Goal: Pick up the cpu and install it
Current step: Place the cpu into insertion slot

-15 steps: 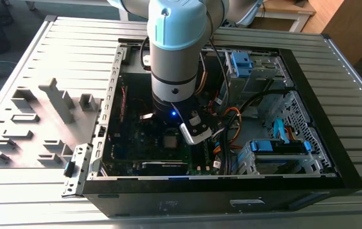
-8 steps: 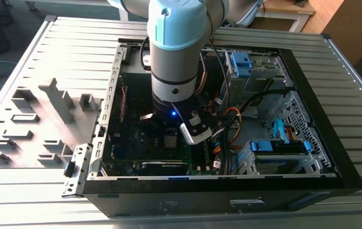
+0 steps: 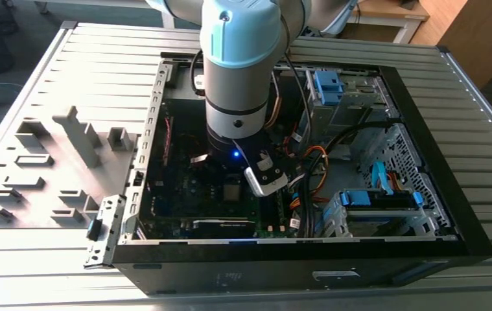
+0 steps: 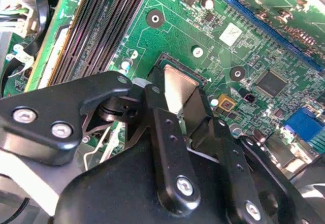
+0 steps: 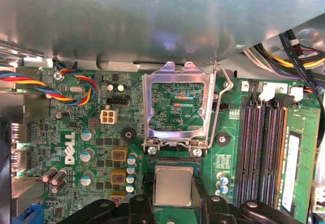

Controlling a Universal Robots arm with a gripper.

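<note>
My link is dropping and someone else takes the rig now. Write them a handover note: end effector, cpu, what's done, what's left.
End effector: shut on the cpu, low inside the case.
Cpu: between the fingers, right at the socket; cannot tell if it is seated.
Done: cpu picked up and brought to the socket. Load plate stands open.
Left: cpu not released; plate not closed.
</note>
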